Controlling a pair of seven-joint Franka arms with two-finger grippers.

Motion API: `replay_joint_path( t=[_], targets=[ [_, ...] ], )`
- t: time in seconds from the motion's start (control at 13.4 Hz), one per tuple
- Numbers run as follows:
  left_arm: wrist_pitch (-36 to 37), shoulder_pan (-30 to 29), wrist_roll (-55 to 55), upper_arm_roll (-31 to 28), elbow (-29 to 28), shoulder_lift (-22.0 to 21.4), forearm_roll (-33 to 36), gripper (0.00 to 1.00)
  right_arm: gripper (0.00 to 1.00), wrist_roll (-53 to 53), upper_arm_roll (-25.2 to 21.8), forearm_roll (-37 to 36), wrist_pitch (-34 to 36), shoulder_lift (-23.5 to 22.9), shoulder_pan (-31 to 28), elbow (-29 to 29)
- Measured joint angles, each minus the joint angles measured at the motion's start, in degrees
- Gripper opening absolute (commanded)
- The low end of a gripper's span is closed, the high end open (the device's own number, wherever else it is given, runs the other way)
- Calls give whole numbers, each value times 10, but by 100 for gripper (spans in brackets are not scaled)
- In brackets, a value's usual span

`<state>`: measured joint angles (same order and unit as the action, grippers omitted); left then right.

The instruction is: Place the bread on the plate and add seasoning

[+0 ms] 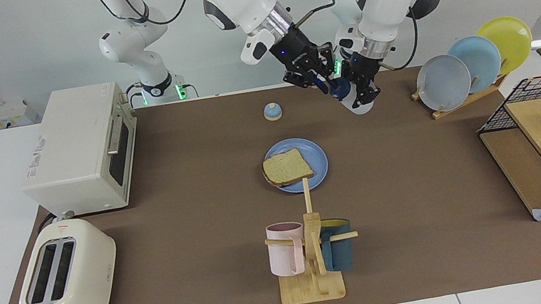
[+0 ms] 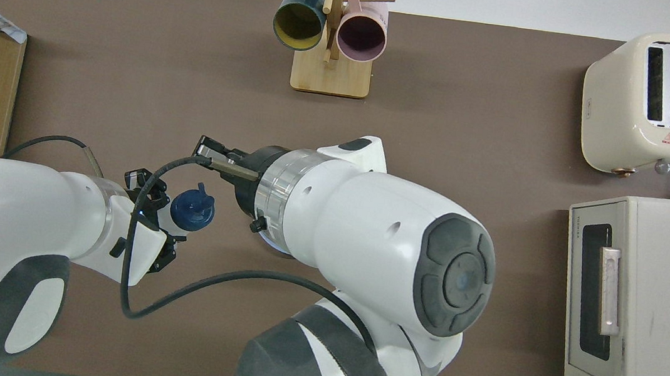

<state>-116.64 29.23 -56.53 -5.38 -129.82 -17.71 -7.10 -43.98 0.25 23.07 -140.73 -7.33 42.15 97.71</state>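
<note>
Bread (image 1: 287, 167) lies flat on the blue plate (image 1: 318, 154) at mid-tabletop, between the mug rack (image 1: 312, 253) and the robots' edge. Seasoning bottle (image 1: 354, 98) is up in the air over the robots' edge of the tabletop, toward the left arm's end — clamped at its body by the left gripper (image 1: 364, 90), cap tilted toward the right gripper (image 1: 322, 83). Right gripper sits just beside the navy cap; how wide its jaws stand I cannot tell. Bottle's long axis runs from cap at the right jaws down to base. Likely next: uncapping, then carrying it over the bread.
</note>
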Motion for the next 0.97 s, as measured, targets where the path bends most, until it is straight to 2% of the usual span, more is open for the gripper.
replay_joint_path(
  t=[0.67,0.82,0.97],
  targets=[
    [0,0,0,0,0,0,0,0,38,6,3,-13,11,11,22,15],
    [0,0,0,0,0,0,0,0,34,6,4,-13,11,11,27,20],
    [0,0,0,0,0,0,0,0,24,6,3,-13,11,11,26,23]
  ],
)
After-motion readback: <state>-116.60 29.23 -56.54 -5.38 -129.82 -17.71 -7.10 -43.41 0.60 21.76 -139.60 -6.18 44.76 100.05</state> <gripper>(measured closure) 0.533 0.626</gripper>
